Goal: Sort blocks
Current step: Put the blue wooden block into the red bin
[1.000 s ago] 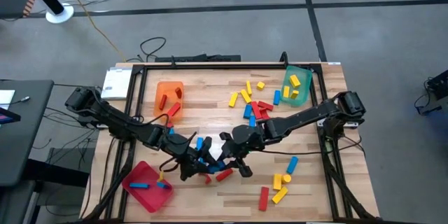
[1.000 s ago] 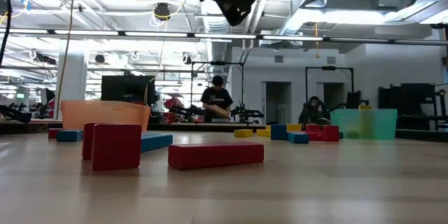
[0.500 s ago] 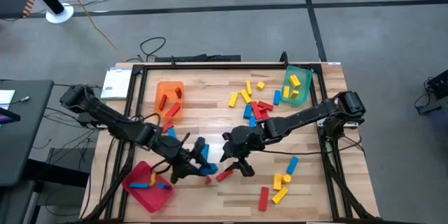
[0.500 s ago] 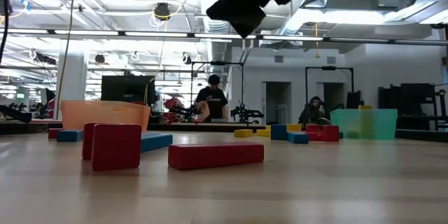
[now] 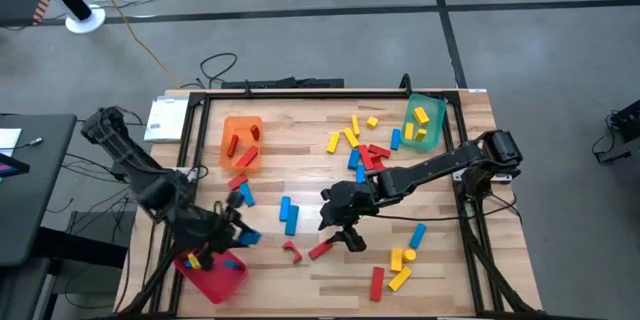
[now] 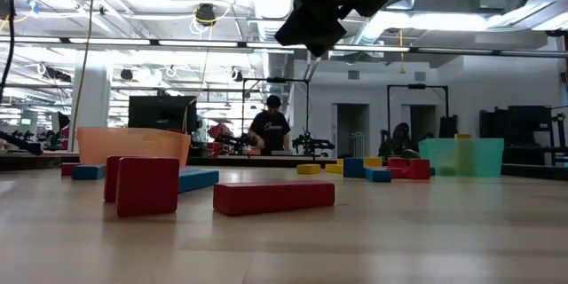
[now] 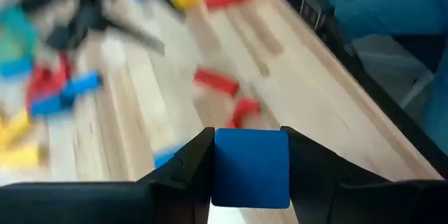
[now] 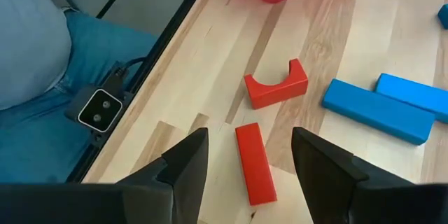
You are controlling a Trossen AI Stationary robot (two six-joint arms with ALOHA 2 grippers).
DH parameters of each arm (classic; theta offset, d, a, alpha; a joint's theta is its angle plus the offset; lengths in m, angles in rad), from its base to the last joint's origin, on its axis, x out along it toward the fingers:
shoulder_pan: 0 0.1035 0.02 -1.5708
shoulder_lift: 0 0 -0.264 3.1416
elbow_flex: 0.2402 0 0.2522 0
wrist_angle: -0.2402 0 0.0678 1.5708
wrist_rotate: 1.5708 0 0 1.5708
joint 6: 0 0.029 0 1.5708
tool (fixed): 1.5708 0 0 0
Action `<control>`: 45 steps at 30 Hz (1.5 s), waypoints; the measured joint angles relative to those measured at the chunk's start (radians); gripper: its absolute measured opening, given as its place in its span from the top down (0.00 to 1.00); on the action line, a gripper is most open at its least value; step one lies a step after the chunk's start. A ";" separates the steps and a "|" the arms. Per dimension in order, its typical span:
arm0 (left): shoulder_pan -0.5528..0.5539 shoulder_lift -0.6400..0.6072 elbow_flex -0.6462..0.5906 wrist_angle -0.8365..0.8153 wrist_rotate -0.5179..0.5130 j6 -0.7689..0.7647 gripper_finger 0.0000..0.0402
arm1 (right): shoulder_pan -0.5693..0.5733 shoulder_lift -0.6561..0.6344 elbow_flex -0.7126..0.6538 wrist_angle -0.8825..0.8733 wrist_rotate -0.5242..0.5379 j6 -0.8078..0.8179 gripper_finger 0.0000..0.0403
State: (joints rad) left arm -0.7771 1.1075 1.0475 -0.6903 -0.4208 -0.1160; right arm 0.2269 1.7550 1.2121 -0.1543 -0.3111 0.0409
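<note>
Red, blue and yellow blocks lie scattered over the wooden table (image 5: pixel 330 175). My left gripper (image 5: pixel 243 237) hangs near the table's left front, just beside the red tray (image 5: pixel 205 278), shut on a blue block (image 7: pixel 250 168). My right gripper (image 8: pixel 250 154) stands open near the table's middle front, above a red bar (image 8: pixel 255 162) that lies flat on the wood; its fingers stand on either side of the bar, clear of it. A red arch block (image 8: pixel 275 85) lies just beyond. The low view shows only a dark arm part at the top. My left gripper pinches the blue block between its two fingers, one on each of two opposite side faces (image 7: pixel 218 171). The fingers slant downward. The block is lifted clear of the table, and one square face of it (image 7: pixel 250 182) fills the gap between the fingers.
An orange tray (image 5: pixel 241 142) with red blocks stands at the far left, a green tray (image 5: pixel 423 122) with yellow blocks at the far right. Two blue bars (image 5: pixel 288 212) lie between the grippers. More blocks cluster at the far middle (image 5: pixel 360 145) and the near right (image 5: pixel 398 265).
My left gripper has risen and gone toward the table's left, to the red tray, rolling its wrist as it went. It has carried the blue block along, lifted clear of the table. The right gripper has stayed above the red bar.
</note>
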 joint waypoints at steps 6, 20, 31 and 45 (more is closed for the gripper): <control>-0.113 -0.003 -0.003 -0.197 -0.017 -0.365 0.67 | 0.010 0.000 0.000 -0.026 0.002 0.001 0.46; -0.384 0.020 -0.003 -0.416 -0.174 -0.868 0.67 | 0.030 0.000 0.000 -0.030 0.002 0.002 0.46; -0.513 0.023 -0.121 -0.388 -0.234 -1.132 0.67 | 0.041 0.000 0.000 -0.030 0.002 0.004 0.46; -0.599 0.023 -0.252 -0.252 -0.246 -1.283 0.66 | 0.041 0.000 0.000 -0.032 0.002 0.011 0.46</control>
State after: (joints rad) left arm -1.3764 1.1309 0.7955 -0.9427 -0.6671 -1.3993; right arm 0.2684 1.7550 1.2121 -0.1868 -0.3088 0.0521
